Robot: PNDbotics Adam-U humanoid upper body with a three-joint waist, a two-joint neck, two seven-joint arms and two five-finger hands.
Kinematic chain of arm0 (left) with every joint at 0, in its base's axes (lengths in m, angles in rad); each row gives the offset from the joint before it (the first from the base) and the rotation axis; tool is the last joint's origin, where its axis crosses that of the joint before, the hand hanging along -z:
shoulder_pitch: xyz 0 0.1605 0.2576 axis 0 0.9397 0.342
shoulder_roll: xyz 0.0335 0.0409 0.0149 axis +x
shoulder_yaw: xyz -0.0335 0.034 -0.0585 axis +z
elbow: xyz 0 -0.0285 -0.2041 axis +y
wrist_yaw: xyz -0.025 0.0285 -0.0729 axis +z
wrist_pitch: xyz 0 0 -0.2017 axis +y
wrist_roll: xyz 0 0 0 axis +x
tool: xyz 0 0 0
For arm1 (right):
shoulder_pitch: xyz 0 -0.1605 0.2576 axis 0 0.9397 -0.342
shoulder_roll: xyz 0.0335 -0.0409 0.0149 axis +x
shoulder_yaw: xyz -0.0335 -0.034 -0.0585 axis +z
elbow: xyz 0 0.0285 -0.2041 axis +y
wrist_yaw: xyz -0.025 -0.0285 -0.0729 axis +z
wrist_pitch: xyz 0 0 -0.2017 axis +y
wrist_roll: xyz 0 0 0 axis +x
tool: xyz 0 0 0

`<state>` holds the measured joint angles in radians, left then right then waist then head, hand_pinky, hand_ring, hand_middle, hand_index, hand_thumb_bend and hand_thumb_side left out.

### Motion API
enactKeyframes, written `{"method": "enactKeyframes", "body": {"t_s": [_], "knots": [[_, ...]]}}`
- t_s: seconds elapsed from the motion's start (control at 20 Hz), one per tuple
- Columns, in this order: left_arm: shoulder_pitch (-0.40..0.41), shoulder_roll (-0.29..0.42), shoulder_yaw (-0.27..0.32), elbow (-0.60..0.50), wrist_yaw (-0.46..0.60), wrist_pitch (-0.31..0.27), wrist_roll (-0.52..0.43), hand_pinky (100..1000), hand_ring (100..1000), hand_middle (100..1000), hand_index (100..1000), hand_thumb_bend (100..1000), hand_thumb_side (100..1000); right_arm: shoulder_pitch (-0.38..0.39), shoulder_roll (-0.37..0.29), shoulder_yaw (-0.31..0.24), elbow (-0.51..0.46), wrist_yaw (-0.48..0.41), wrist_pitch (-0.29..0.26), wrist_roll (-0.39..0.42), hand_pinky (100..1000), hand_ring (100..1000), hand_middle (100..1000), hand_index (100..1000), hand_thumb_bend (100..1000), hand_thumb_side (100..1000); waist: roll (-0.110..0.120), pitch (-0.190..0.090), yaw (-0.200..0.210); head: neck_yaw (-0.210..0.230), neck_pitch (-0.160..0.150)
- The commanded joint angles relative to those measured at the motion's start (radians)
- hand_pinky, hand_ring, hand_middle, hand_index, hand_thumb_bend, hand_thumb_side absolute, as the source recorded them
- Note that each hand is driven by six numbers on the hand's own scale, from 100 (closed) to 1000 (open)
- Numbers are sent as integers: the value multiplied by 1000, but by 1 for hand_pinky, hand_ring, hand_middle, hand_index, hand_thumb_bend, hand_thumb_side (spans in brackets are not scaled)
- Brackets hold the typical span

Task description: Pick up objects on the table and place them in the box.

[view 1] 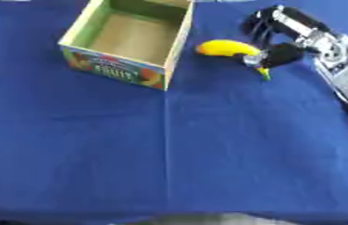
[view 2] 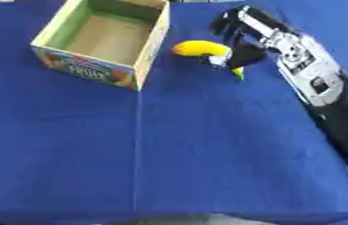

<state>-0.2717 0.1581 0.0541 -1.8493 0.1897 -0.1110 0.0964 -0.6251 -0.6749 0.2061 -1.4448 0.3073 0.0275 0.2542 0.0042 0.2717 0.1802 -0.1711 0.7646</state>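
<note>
1. The surface [view 1: 169,154] is the biggest thing here, draped in a blue cloth with a faint crease running down its middle; most of it lies bare.

2. The right arm [view 2: 315,83] reaches in from the right side, silver and black, angled up toward the far end of the surface, its wrist bent inward toward the box.

3. The box [view 1: 127,41], an open cardboard carton with fruit printed on its front, sits at the far left with its mouth up. Nothing shows inside it.

4. The right robot hand [view 2: 242,50] is at the banana's stem end, dark fingers curled down over and around that end, so I read it as closed on the fruit. Whether the banana is already off the cloth I cannot tell.

5. The banana [view 1: 225,47] lies just right of the box, close to its right wall but apart from it, yellow body pointing toward the box and greenish tip sticking out below the hand. I judge it light, fairly stiff yet easily bruised, with a smooth skin that could slide. Taking hold across the thick middle would balance it better than the end; held by the end, it may swing or droop as it travels.

6. The left robot hand appears in neither view.
</note>
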Motion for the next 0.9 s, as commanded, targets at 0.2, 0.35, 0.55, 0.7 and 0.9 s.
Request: {"method": "enactKeyframes", "body": {"t_s": [0.2,0.35,0.55,0.7,0.9], "knots": [[-9,20,3,-12,1,-1,-4,606,531,544,580,594,1000,-25,-31,-25,46,19,-10,-25,584,655,670,764,504,363,1,-19,6,-7,5],[-10,20,2,-11,1,-1,-4,606,531,544,580,595,1000,-26,-28,-24,58,20,-14,-28,614,679,677,768,505,364,2,-19,7,-8,5],[-12,20,2,-12,1,0,-5,606,531,544,581,594,1000,-32,-26,-24,73,29,-15,-31,684,728,701,772,510,365,3,-17,11,-12,5],[-14,21,1,-12,2,0,-6,606,531,544,581,595,1000,-37,-25,-24,86,41,-16,-35,751,765,725,780,519,368,2,-15,15,-14,5],[-15,21,0,-12,2,0,-7,606,531,544,581,595,1000,-39,-24,-25,96,49,-20,-37,751,765,725,780,519,368,2,-15,17,-15,5]]}}
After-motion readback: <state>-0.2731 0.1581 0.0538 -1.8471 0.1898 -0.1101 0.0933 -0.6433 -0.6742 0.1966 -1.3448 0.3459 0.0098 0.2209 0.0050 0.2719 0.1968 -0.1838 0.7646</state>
